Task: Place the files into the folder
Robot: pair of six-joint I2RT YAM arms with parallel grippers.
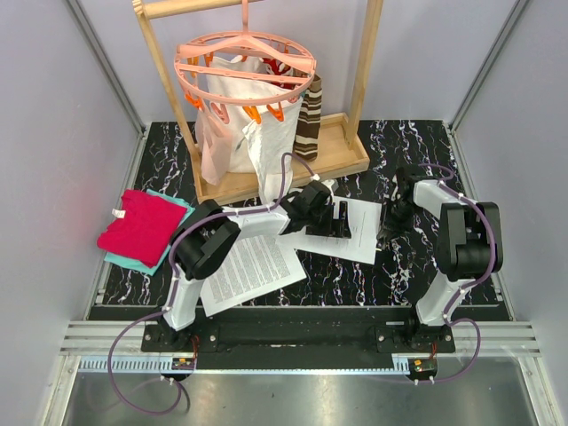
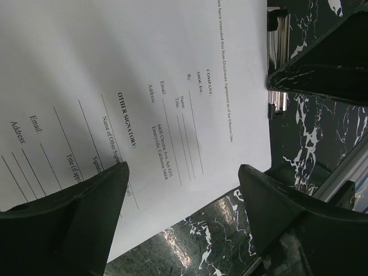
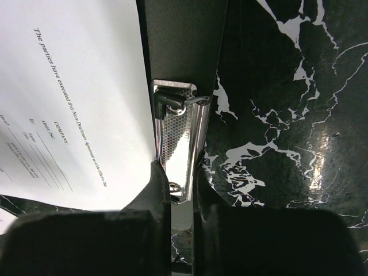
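Note:
Two files lie on the black marbled table: a densely printed sheet (image 1: 248, 266) at the near left and a signature page (image 1: 359, 229) in the middle. The signature page (image 2: 144, 69) fills the left wrist view. My left gripper (image 1: 333, 217) (image 2: 184, 168) hovers over its edge, open, with nothing between the fingers. The folder's black back (image 3: 184, 40) lies beside the page (image 3: 75, 98), with a shiny metal clip (image 3: 178, 132) along its edge. My right gripper (image 1: 388, 226) (image 3: 178, 169) is shut on that clip.
A wooden rack (image 1: 342, 155) at the back carries a pink ring hanger (image 1: 244, 67) and a white cloth bag (image 1: 235, 124). Red-and-teal folded cloths (image 1: 138, 226) lie at the left. Grey walls close in the table on both sides.

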